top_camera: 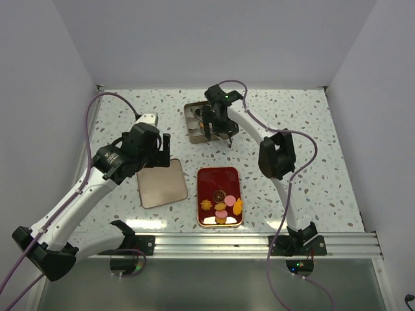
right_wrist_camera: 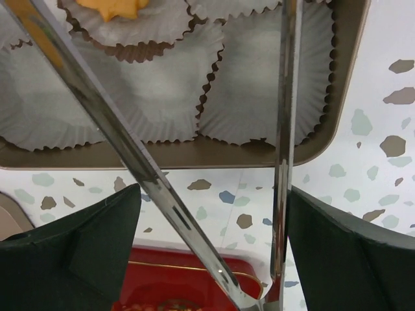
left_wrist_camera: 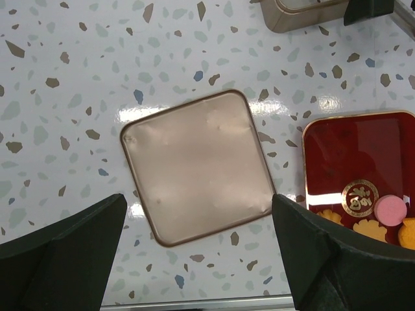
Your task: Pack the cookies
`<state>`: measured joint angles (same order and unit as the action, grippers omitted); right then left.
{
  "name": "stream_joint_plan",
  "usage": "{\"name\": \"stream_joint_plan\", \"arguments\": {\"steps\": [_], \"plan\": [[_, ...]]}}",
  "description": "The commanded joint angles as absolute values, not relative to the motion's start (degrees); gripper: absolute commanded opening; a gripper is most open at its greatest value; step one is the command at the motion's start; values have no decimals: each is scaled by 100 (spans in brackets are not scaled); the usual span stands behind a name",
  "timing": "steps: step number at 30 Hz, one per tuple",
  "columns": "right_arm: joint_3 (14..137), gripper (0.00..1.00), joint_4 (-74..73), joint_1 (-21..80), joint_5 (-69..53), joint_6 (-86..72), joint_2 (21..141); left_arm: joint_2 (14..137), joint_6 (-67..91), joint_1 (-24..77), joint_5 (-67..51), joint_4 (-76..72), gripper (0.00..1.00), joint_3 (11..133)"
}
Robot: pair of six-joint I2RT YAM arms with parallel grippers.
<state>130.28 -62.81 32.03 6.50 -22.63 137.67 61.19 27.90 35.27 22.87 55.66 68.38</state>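
Several cookies [top_camera: 220,206] lie at the near end of the red tray [top_camera: 219,176]; the left wrist view shows a pink one [left_wrist_camera: 391,210] and orange ones [left_wrist_camera: 369,228]. One orange cookie [right_wrist_camera: 110,8] sits in a paper cup inside the tin box [top_camera: 194,133]. My right gripper [top_camera: 220,129] hovers over the tin's near edge, open around the metal tongs [right_wrist_camera: 162,194], whose arms are spread apart and hold nothing; it also shows in the right wrist view [right_wrist_camera: 214,194]. My left gripper [top_camera: 155,150] is open and empty above the tin lid [left_wrist_camera: 194,165].
The tin holds several empty white paper cups [right_wrist_camera: 253,84]. The lid [top_camera: 163,183] lies flat left of the red tray. White walls close the table at the back and sides. A metal rail [top_camera: 259,245] runs along the near edge.
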Motion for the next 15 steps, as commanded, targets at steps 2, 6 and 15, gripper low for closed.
{"name": "stream_joint_plan", "arguments": {"steps": [2, 6, 15], "plan": [[13184, 90, -6109, 3111, 642, -2144, 13799, 6126, 2760, 3516, 2496, 5599, 100, 7005], [13034, 78, -5994, 3111, 668, -2171, 13755, 6143, 2768, 3516, 2479, 5564, 100, 6970], [12938, 50, -5941, 3111, 686, -2127, 13737, 6205, 2768, 3516, 2391, 5511, 100, 6987]]}}
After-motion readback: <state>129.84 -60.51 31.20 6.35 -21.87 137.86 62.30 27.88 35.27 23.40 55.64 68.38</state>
